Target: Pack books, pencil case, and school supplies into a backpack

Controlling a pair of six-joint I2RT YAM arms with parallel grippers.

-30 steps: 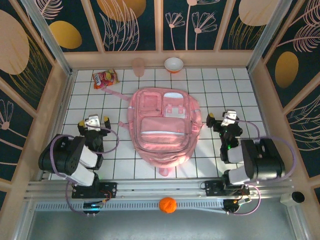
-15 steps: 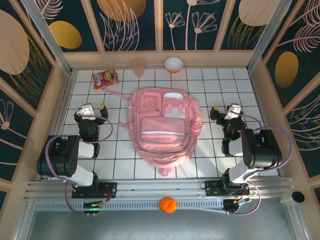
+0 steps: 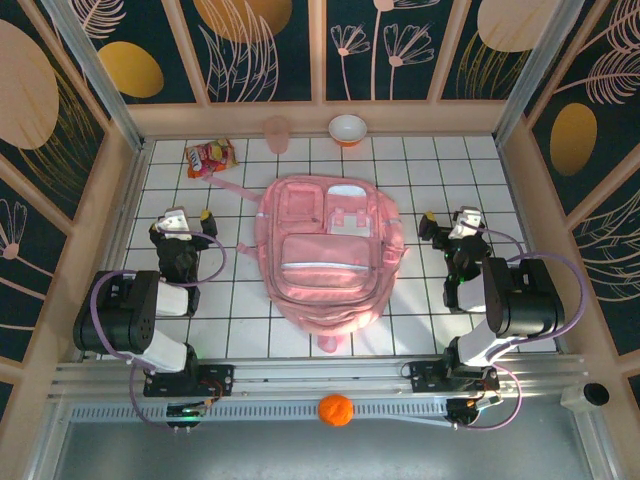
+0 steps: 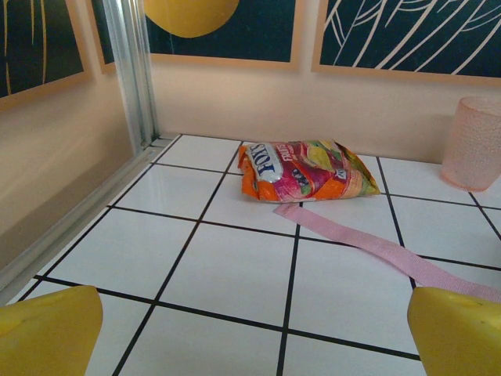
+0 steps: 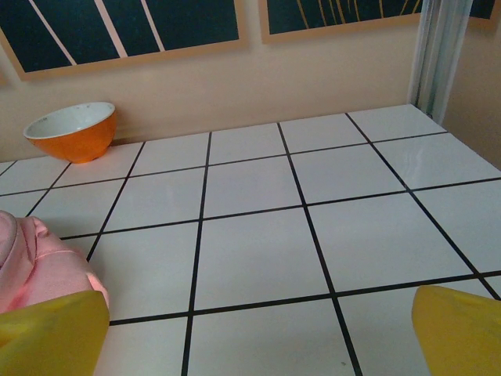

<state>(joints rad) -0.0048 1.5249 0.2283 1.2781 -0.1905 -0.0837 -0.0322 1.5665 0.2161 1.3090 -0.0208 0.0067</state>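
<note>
Your backpack (image 3: 328,250) lies flat in the middle of the white-tiled counter (image 3: 440,170), between the two arms and touching neither. Its pockets face up.

Your left fingers (image 3: 180,222) are spread wide and hold nothing. In the left wrist view their yellow tips (image 4: 47,333) sit at the two bottom corners with bare tile between them. Ahead lie open tiles, then a loose pink strap (image 4: 368,244) running across the floor to just beside a red-orange snack packet (image 4: 307,171). The packet carries white-and-blue lettering that reads "FOX'S" — the rest is too creased to read. A pink cup (image 4: 473,142) stands near the far wall, right of the packet. A metal post (image 4: 133,70) marks the left corner, close by.

Your right fingers (image 3: 455,225) are also released and empty. The right wrist view shows clear tiles all the way to the far wall, with the backpack's edge (image 5: 31,266) at lower left and an orange bowl (image 5: 72,131) against the wall.

An orange ball (image 3: 336,409) sits below the near rail — off the counter.
</note>
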